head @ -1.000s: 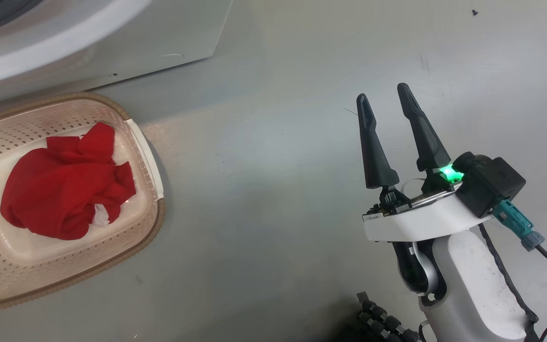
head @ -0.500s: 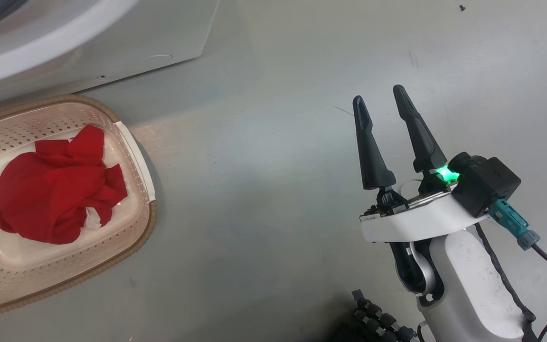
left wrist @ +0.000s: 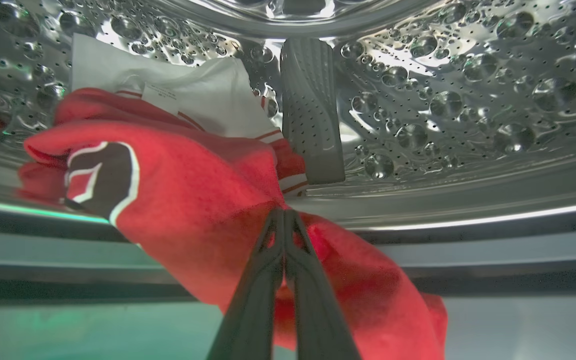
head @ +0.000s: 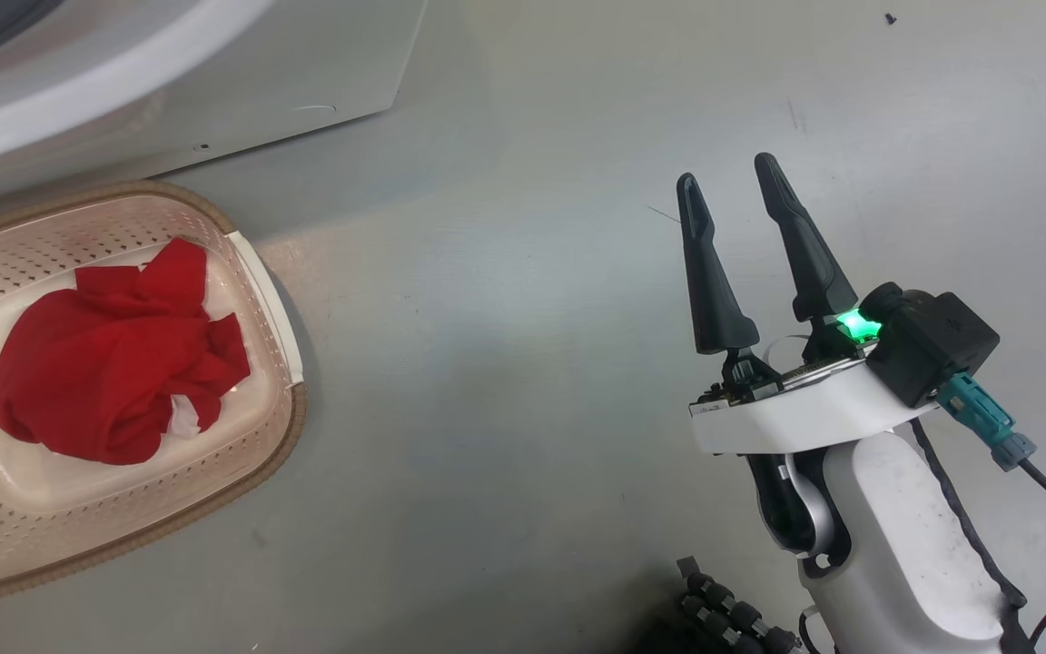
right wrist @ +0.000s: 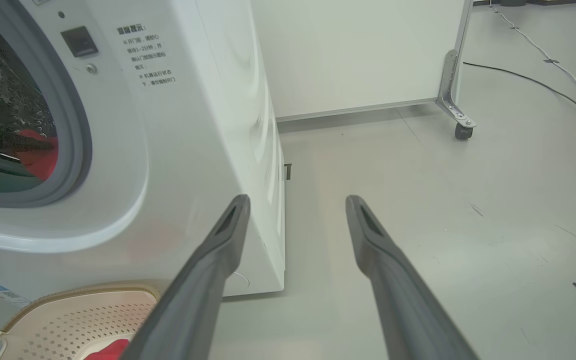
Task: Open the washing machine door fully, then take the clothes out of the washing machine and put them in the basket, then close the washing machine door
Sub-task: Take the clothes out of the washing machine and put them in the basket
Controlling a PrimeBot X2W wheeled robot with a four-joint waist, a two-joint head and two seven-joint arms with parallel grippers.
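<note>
Inside the washing machine [right wrist: 193, 125], in its steel drum [left wrist: 468, 100], our left gripper [left wrist: 284, 212] was pressed together on a fold of the red clothes [left wrist: 193, 200] draped over the drum's lip. A red bundle [head: 114, 363] lay in the basket [head: 278, 436] just in front of the washing machine. Our right gripper [head: 726, 170] hung beside the washing machine above the floor [head: 505, 272], fingers spread, holding nothing.

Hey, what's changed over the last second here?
The left gripper has closed on the red jersey in the drum. The right gripper stays open over the floor; the red clothes in the basket lie as before.
</note>
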